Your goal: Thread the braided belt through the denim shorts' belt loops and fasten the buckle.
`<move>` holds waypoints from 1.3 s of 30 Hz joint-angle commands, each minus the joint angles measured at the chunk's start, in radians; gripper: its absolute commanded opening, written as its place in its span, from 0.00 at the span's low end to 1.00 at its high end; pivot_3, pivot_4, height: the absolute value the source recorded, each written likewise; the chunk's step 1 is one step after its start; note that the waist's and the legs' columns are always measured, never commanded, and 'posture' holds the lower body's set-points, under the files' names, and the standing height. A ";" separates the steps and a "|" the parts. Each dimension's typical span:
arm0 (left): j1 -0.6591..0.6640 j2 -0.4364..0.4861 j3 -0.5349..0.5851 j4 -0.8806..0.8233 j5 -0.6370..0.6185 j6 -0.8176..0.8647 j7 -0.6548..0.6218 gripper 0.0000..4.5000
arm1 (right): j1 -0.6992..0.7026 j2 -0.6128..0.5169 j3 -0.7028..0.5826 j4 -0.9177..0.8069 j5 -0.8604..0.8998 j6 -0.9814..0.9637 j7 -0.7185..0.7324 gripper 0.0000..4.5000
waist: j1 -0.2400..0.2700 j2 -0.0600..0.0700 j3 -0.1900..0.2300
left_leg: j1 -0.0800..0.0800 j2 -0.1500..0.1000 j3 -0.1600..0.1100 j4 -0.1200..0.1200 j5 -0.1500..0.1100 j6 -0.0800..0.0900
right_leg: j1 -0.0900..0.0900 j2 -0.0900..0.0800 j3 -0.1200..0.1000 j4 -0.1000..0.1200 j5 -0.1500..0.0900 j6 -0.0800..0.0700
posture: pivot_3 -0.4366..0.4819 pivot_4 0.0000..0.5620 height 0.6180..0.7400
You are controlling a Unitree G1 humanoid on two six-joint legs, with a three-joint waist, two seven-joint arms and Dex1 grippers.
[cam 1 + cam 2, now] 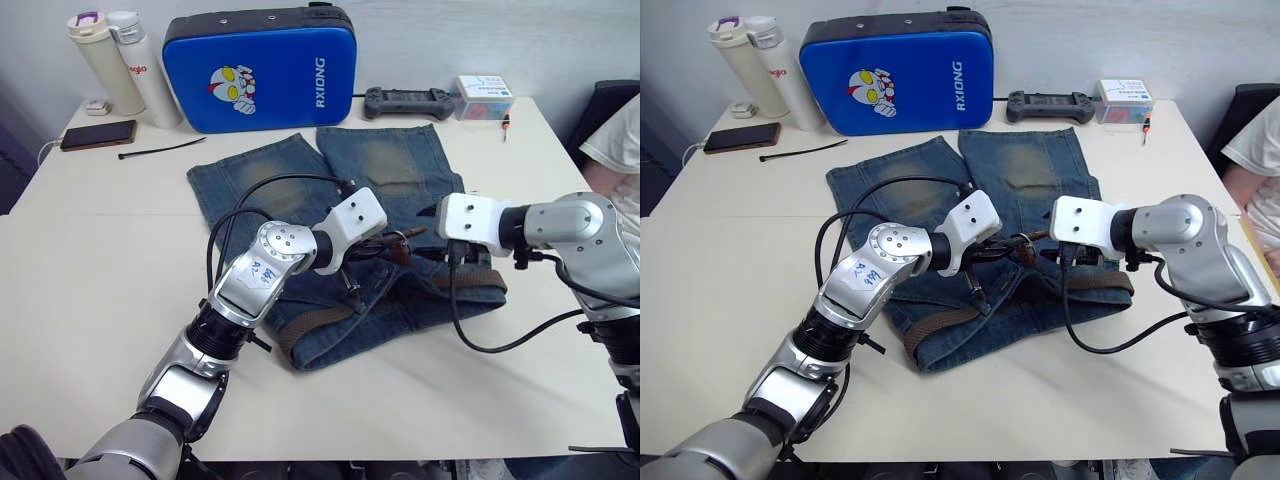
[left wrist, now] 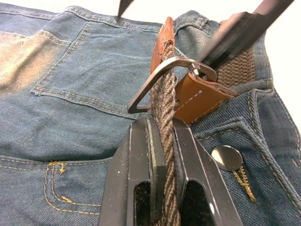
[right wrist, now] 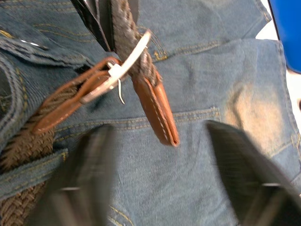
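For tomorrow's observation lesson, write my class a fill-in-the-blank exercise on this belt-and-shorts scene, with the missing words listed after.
1. The left gripper is shut on the ___ strap of the belt.
2. The belt's tan tip has passed through the silver ___.
3. The right gripper hangs ___ over the shorts.
4. Behind the shorts stands a ___ case.

Missing words: braided; buckle; open; blue
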 commanded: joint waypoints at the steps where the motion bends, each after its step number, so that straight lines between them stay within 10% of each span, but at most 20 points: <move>1: -0.026 -0.013 0.009 -0.034 -0.006 -0.026 -0.007 0.00 | -0.018 0.002 -0.032 -0.026 0.006 -0.011 0.011 0.27 | 0.000 0.000 0.000 | 0.000 0.000 0.000 0.000 0.000 0.000 | 0.000 0.000 0.000 0.000 0.000 0.000 | 0.48 0.27 1.00; 3: -0.025 -0.013 0.006 -0.032 -0.006 -0.026 -0.008 0.00 | -0.020 -0.002 -0.040 -0.039 0.013 -0.003 0.017 0.06 | 0.000 0.000 0.000 | 0.000 0.000 0.000 0.000 0.000 0.000 | 0.000 0.000 0.000 0.000 0.000 0.000 | 0.48 0.27 1.00; 6: -0.026 -0.017 0.007 -0.026 -0.003 -0.017 0.001 0.00 | -0.019 -0.008 -0.048 -0.047 0.016 0.000 0.024 0.02 | 0.000 0.000 0.000 | 0.000 0.000 0.000 0.000 0.000 0.000 | 0.000 0.000 0.000 0.000 0.000 0.000 | 0.48 0.27 1.00; 16: -0.013 0.050 0.196 -0.133 -0.236 0.189 -0.118 0.98 | 0.006 -0.099 -0.089 0.011 -0.034 -0.161 0.033 0.00 | -0.001 0.000 0.000 | 0.000 0.000 0.000 0.000 0.000 0.000 | 0.000 0.000 0.000 0.000 0.000 0.000 | 0.48 0.27 1.00; 39: -0.086 0.054 0.329 -0.113 -0.427 0.301 -0.036 0.99 | -0.103 -0.091 -0.082 0.126 -0.185 -0.425 -0.058 0.00 | -0.016 0.000 0.000 | 0.000 0.001 0.001 0.001 0.000 -0.001 | 0.000 0.000 0.000 0.005 0.000 0.000 | 0.48 0.27 1.00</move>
